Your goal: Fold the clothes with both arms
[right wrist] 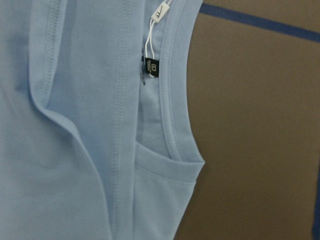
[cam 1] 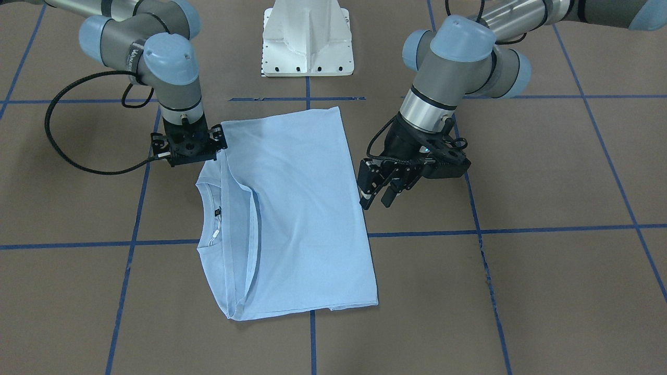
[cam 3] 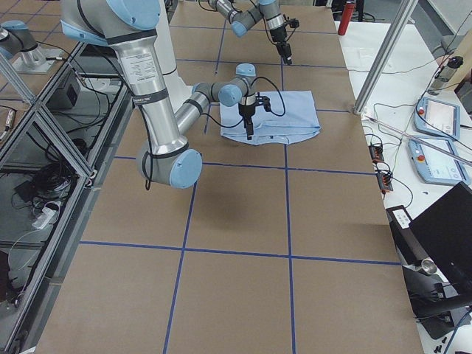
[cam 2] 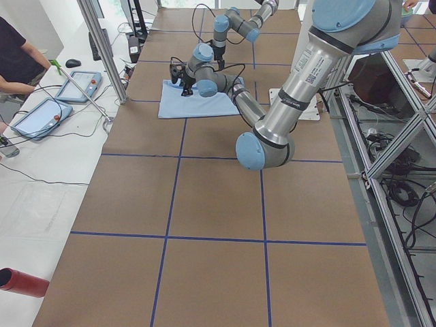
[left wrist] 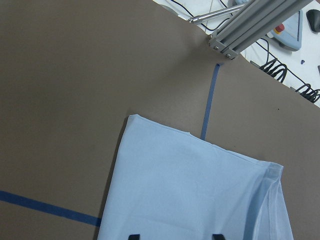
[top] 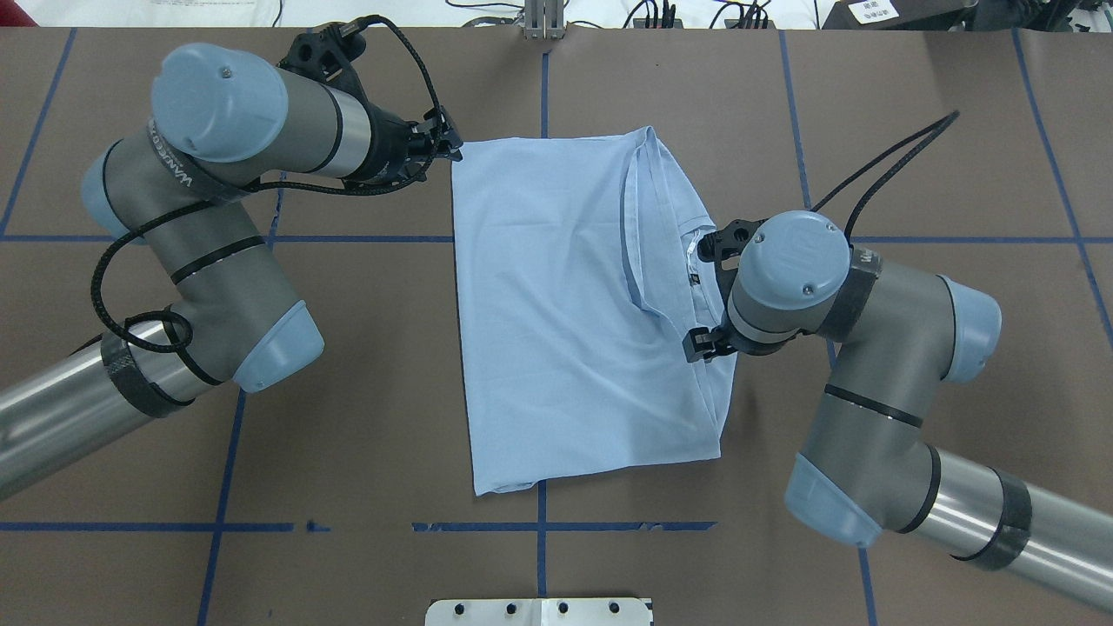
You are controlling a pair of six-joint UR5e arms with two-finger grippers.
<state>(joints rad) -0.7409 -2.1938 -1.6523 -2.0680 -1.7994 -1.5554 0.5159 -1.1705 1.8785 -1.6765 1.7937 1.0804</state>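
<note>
The pale blue T-shirt (cam 1: 297, 208) lies folded crosswise on the brown table, sleeves tucked in and collar at one end; it also shows in the overhead view (top: 556, 304). Its dark neck label (right wrist: 151, 68) shows inside the collar. The palm print is hidden. My left gripper (cam 1: 378, 198) is open and empty, hovering at the shirt's folded long edge, with its fingertips (left wrist: 132, 236) apart over the cloth. My right gripper (cam 1: 190, 148) points straight down over the shoulder beside the collar. Its fingers are open.
The white pedestal base (cam 1: 307, 41) stands at the robot's side of the table. Blue tape lines (cam 1: 521, 229) cross the brown surface. An aluminium post (left wrist: 250, 20) and the operators' side table with tablets (cam 2: 41, 116) lie beyond the far edge.
</note>
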